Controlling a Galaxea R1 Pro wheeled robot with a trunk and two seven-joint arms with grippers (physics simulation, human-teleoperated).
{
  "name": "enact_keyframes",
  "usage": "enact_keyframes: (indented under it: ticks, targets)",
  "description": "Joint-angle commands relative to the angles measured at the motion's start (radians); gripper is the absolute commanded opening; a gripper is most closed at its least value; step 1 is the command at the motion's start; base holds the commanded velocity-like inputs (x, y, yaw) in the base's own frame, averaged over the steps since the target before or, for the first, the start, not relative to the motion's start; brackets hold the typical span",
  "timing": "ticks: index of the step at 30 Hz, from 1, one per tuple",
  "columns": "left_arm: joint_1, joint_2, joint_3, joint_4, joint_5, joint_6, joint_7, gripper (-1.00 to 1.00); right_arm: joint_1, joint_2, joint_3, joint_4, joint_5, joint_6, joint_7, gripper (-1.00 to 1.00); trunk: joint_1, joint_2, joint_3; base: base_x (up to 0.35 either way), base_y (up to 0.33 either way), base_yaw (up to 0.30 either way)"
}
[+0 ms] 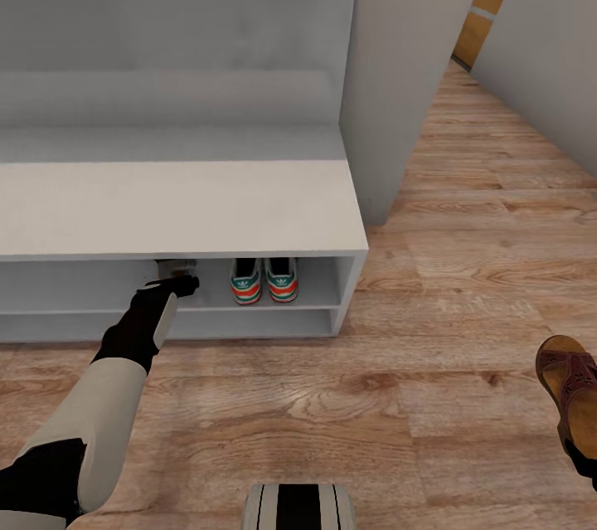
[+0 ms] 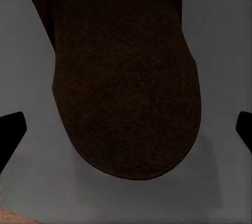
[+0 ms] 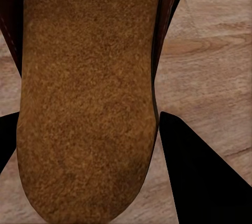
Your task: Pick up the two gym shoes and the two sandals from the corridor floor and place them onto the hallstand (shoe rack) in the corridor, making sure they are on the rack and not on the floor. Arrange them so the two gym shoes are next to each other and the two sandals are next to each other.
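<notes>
The left arm (image 1: 124,356) stretches forward and low, its dark wrist reaching under the rack's (image 1: 182,206) flat top into the upper shelf opening, where the left gripper (image 1: 174,273) sits left of the two gym shoes (image 1: 264,279). Those shoes stand side by side on that upper shelf, heels out, near the rack's right end. In the left wrist view a dark sandal (image 2: 128,92) fills the space between the finger tips against the grey shelf; whether the jaws actually pinch it, I cannot tell. Well right of the rack, above the plank floor (image 1: 373,397), the right gripper (image 3: 157,182) holds the second sandal (image 1: 572,389), fingers clamped at its sides, tan sole (image 3: 86,98) facing the wrist camera.
</notes>
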Motion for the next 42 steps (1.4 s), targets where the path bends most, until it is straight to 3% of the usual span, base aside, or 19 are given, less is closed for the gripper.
enact_keyframes:
  ticks: [1,10,28,42]
  targets:
    - [0.0,0.0,-0.001,0.0,-0.001,0.0,0.0,1.0,0.0,0.0,0.0,0.0,-0.003,0.002,0.0,-1.0,0.0,0.0,0.0,0.0,0.0,0.0]
    - [0.0,0.001,-0.003,0.0,-0.003,-0.001,0.0,1.0,0.0,0.0,0.0,0.0,-0.002,0.002,0.0,-1.0,0.0,0.0,0.0,-0.051,0.0,0.0]
    - [0.0,0.001,-0.004,0.0,-0.004,0.0,-0.002,1.0,0.0,0.0,0.0,0.0,-0.002,0.001,0.0,-1.0,0.0,0.0,0.0,-0.275,0.0,0.0]
    - [0.0,0.001,-0.005,0.0,-0.002,0.0,-0.002,1.0,0.001,0.0,0.01,0.0,-0.001,0.0,0.0,-1.0,0.0,0.0,0.0,-0.05,0.0,0.0]
